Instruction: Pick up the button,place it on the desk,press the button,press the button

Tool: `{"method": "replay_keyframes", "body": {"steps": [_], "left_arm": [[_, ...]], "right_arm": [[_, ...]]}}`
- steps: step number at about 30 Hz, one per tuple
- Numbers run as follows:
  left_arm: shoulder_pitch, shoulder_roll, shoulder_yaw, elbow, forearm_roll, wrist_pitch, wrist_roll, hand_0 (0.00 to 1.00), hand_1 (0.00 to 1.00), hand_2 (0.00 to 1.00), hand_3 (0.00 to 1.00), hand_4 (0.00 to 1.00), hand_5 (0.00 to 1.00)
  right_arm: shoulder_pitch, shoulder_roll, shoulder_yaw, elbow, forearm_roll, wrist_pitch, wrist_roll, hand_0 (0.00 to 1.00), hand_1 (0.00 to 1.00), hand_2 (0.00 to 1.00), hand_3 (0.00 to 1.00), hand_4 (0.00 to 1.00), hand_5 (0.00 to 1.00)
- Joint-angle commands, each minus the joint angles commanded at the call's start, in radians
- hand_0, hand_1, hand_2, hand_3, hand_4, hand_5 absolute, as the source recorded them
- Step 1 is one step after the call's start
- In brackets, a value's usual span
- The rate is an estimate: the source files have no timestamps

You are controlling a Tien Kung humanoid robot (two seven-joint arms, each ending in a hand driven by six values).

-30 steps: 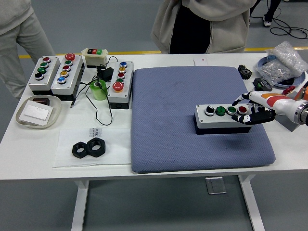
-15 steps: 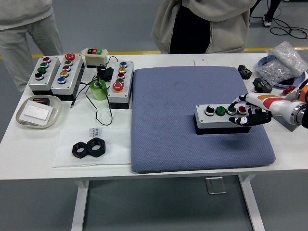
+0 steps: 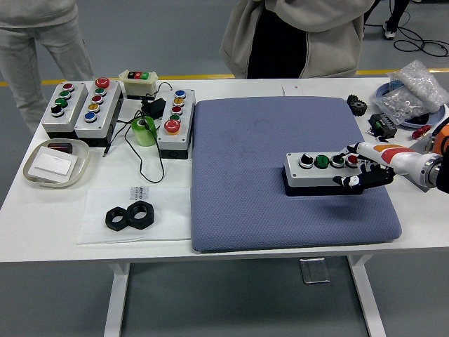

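Head view: fingers (image 3: 356,181) of the right hand (image 3: 366,168) curled down over the right end of the grey four-button control box (image 3: 324,171), lower but no more closed than a second ago, and reaching about as far across the box's near side. Still drawn in tight, dark fingertips against the box's front edge and another on the dark green button next to the red one. Not clear from here whether actually squeezing the box or only resting on it; looks like a loose clasp around that end, with one fingertip brought to the dark green button. Taken as a shift from steadying the box toward a press, so probably the first press getting under way; no sign that the button is yet down. Box itself unmoved across the frames, flat on the blue-grey pad (image 3: 291,175) toward its right side, black-and-white and green buttons to the left of the fingers and clear of them. Pad lying on the white desk (image 3: 231,249). Further out, four more button boxes (image 3: 77,109) and a small green tape roll (image 3: 144,130) at the far left, well apart. Left hand out of sight. A person in a grey hoodie (image 3: 302,35) at the far side, hands not shown.
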State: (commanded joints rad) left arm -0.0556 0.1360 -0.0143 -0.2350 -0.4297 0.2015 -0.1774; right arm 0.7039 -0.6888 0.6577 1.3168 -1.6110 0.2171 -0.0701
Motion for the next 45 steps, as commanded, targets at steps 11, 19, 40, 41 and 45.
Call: {"method": "replay_keyframes", "body": {"steps": [11, 19, 40, 41, 45], "left_arm": [[0.0, 0.0, 0.0, 0.0, 0.0, 0.0, 0.0, 0.738, 0.854, 0.918, 0.84, 0.653, 0.998], [0.001, 0.0, -0.002, 0.0, 0.003, 0.0, 0.001, 0.737, 0.854, 0.918, 0.837, 0.653, 0.998], [0.015, -0.003, -0.018, 0.001, 0.023, 0.004, 0.008, 0.743, 0.854, 0.918, 0.843, 0.654, 0.998], [0.015, -0.003, -0.018, 0.001, 0.024, 0.003, 0.009, 0.743, 0.854, 0.918, 0.843, 0.654, 0.998], [0.016, -0.002, -0.021, 0.001, 0.029, 0.004, 0.01, 0.743, 0.854, 0.919, 0.842, 0.653, 0.998]], "right_arm": [[-0.007, -0.004, 0.023, 0.018, -0.004, -0.001, 0.002, 0.201, 0.112, 0.203, 0.782, 0.747, 0.64], [-0.016, -0.021, 0.089, 0.047, -0.015, 0.001, 0.001, 0.201, 0.112, 0.203, 0.783, 0.747, 0.637], [-0.1, -0.049, 0.274, 0.106, -0.019, -0.316, 0.028, 0.354, 0.279, 0.361, 0.913, 0.74, 0.631], [-0.104, -0.049, 0.284, 0.107, -0.012, -0.319, 0.029, 0.354, 0.279, 0.361, 0.913, 0.74, 0.631], [-0.111, -0.052, 0.299, 0.107, 0.007, -0.33, 0.031, 0.769, 0.673, 0.77, 0.998, 0.745, 0.612]]}}
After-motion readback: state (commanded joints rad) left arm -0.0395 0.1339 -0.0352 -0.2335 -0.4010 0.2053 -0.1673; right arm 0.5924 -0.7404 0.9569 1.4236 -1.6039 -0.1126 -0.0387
